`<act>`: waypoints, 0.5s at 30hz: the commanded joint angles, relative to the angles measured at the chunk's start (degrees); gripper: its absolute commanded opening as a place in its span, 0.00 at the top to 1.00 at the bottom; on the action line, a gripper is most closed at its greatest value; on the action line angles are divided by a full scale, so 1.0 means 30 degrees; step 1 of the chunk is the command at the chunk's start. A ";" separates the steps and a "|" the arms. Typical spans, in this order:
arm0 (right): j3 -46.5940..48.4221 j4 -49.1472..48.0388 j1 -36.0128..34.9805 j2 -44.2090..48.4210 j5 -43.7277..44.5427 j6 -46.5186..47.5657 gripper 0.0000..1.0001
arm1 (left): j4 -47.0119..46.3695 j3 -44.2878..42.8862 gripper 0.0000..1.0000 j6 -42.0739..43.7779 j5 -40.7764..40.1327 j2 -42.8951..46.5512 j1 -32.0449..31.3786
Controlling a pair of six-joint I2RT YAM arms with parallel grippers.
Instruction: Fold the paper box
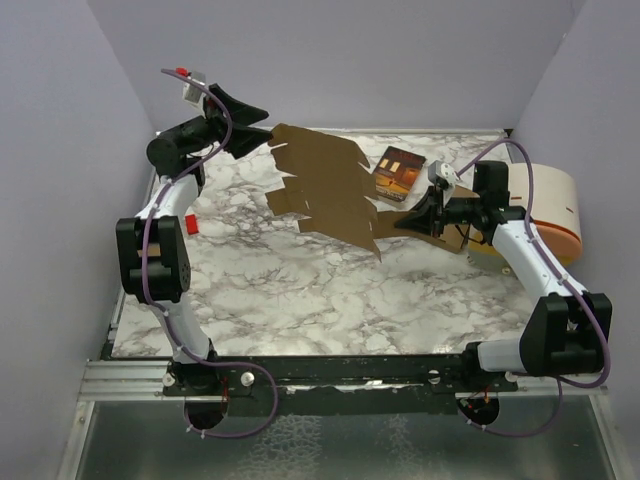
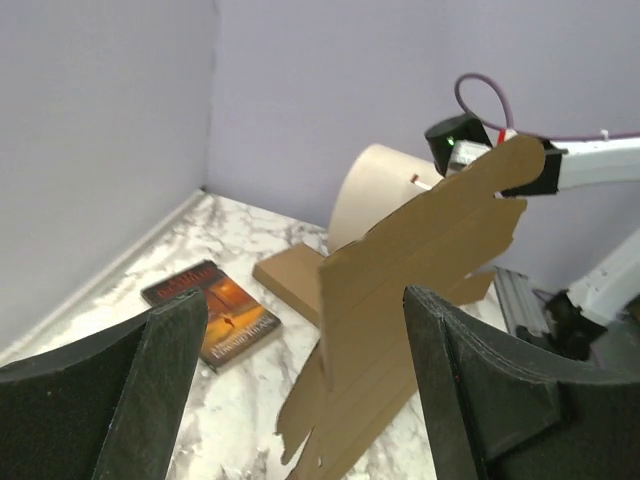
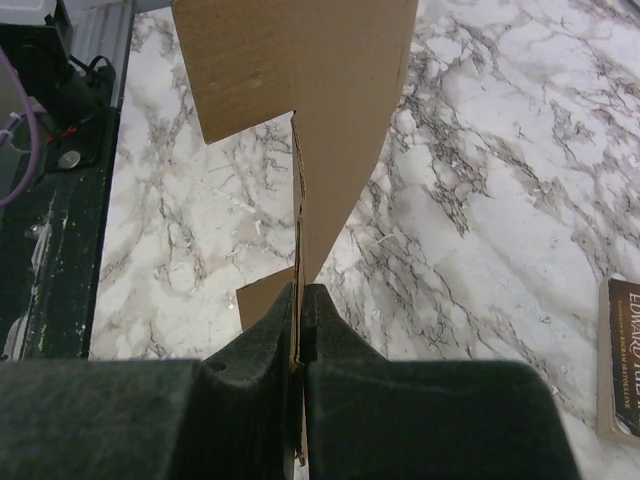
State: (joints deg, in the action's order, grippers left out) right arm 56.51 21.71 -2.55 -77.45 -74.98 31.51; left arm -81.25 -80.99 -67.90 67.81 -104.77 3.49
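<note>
Marble tabletop [image 1: 300, 290], lilac walls. Paper box [image 1: 325, 185] aloft mid-table, pinched at one edge by clamped right gripper [image 3: 300, 300]. Left gripper [image 1: 255, 135] gaping wide near opposite edge, holding nothing. Likely trouble: one thin pinch, sheet sagging or twisting loose.

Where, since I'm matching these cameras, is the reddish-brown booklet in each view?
Top external: booklet upper centre-right.
Left wrist: booklet lower left.
Right wrist: booklet cut off at the right edge.
Shared landmark: the tan paper box, visible in all three.
</note>
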 commanded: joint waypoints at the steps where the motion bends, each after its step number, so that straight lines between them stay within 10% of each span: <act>1: 0.0813 0.0963 0.0088 0.0301 -0.1021 0.1128 0.99 | -0.6929 -0.1006 0.18 -0.4195 0.2288 -0.0790 -0.0479; 10: 0.0924 0.1322 0.0058 0.0231 -0.1270 0.1522 0.99 | -0.6929 -0.0154 0.28 -0.3962 0.4198 -0.0673 -0.1669; 15: 0.0938 0.1382 0.0059 0.0256 -0.1310 0.1539 0.99 | -0.6929 -0.0040 0.56 -0.4157 0.4977 -0.0650 -0.2095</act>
State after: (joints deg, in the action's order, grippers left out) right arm 57.41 24.93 -2.55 -77.45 -76.38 34.89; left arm -87.88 -81.41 -79.57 78.89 -107.94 -2.11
